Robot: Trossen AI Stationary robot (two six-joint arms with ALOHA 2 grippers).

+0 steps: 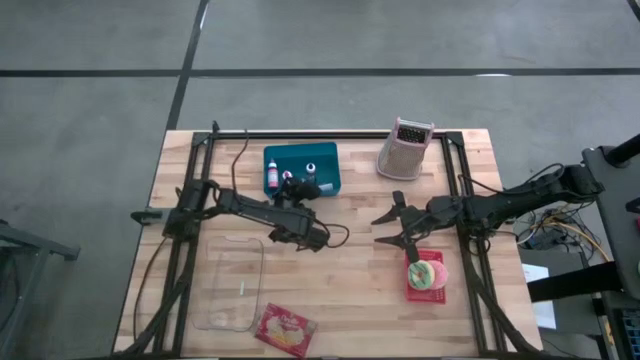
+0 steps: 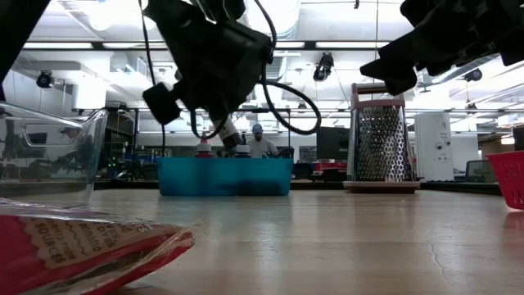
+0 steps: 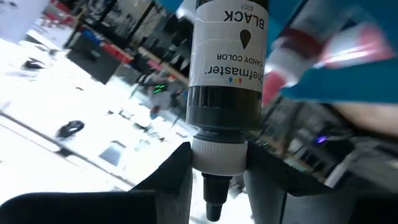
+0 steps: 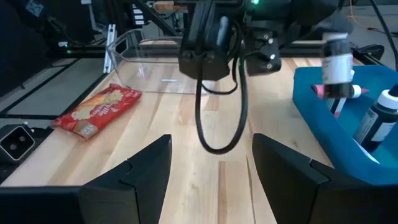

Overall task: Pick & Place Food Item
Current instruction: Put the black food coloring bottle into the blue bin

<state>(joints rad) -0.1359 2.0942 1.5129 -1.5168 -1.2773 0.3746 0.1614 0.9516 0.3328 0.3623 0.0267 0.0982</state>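
Observation:
My left gripper (image 1: 300, 190) is over the near edge of the teal tray (image 1: 330, 152) and is shut on a small black food-colour bottle (image 3: 227, 56) with a white label. The bottle also shows in the right wrist view (image 4: 337, 62), above the tray (image 4: 323, 143). A second dark bottle (image 4: 379, 124) stands in the tray, and a pink one (image 4: 336, 92) is there too. My right gripper (image 1: 392, 228) is open and empty over the bare table, just beyond a red basket of food (image 1: 427, 275). My left gripper pinches the bottle's white cap (image 3: 219, 154) between its two fingers (image 3: 177, 180), one on each side. The bottle's body reaches out past the fingertips. Its nozzle tip points back toward the wrist. The bottle is held up over the tray.
A metal box grater (image 1: 404, 148) stands at the far edge, right of the tray. A clear glass dish (image 1: 232, 285) sits at the near left, with a red snack packet (image 1: 285, 330) beside it at the near edge. Bare wood lies between the two grippers.

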